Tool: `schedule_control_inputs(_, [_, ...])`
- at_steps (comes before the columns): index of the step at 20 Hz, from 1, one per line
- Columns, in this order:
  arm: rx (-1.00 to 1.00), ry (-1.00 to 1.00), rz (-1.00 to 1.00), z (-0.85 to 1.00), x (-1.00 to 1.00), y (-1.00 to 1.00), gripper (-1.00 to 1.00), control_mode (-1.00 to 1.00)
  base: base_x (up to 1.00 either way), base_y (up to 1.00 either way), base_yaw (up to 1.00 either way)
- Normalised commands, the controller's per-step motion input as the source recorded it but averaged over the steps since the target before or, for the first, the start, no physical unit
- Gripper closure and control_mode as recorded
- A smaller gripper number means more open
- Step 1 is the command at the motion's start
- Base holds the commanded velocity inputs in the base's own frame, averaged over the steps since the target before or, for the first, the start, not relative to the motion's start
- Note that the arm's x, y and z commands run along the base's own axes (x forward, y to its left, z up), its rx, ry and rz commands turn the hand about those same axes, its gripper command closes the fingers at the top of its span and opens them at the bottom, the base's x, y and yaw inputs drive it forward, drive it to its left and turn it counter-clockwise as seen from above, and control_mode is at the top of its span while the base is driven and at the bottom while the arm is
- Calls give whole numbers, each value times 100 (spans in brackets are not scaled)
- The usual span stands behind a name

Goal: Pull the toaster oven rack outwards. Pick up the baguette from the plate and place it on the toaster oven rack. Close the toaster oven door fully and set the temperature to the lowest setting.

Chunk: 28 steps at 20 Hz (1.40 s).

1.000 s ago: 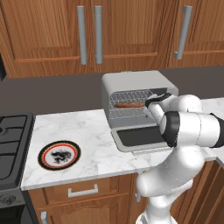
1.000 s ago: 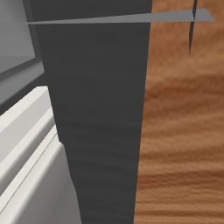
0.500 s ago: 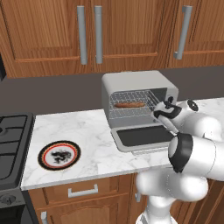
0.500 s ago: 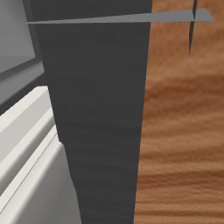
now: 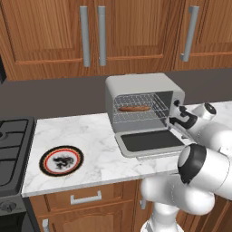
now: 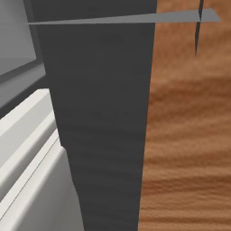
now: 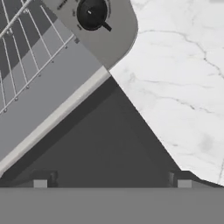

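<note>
From the left base camera we see the claw (image 5: 178, 121) open and empty, just right of the toaster oven (image 5: 142, 102). To its left the baguette (image 5: 134, 108) lies on the rack (image 5: 138, 110), and the door (image 5: 149, 141) lies flat on the worktop (image 5: 86, 140) (plate (image 5: 61, 160) bare, far left). The hand camera adds a knob (image 7: 92, 14) above the fingertips (image 7: 40, 183), over dark door glass.
</note>
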Motion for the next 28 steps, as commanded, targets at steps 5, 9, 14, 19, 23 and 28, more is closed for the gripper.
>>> schedule_control_inputs(5, [5, 0, -1, -35, -6, -41, -100, -100, 0, 0, 0])
schedule_control_inputs(9, [8, 0, 0, -33, 0, -33, -100, -100, 0, 0, 0])
schedule_control_inputs(14, [9, -6, 0, -28, -10, -10, -100, -100, 0, 0, 0])
schedule_control_inputs(19, [8, -18, 0, -12, -24, 0, -100, -100, 0, 0, 0])
schedule_control_inputs(23, [9, -19, 0, -4, -20, 0, -100, -100, 0, 0, 0])
schedule_control_inputs(28, [8, -10, 0, 0, -3, 0, -100, -100, 0, 0, 0])
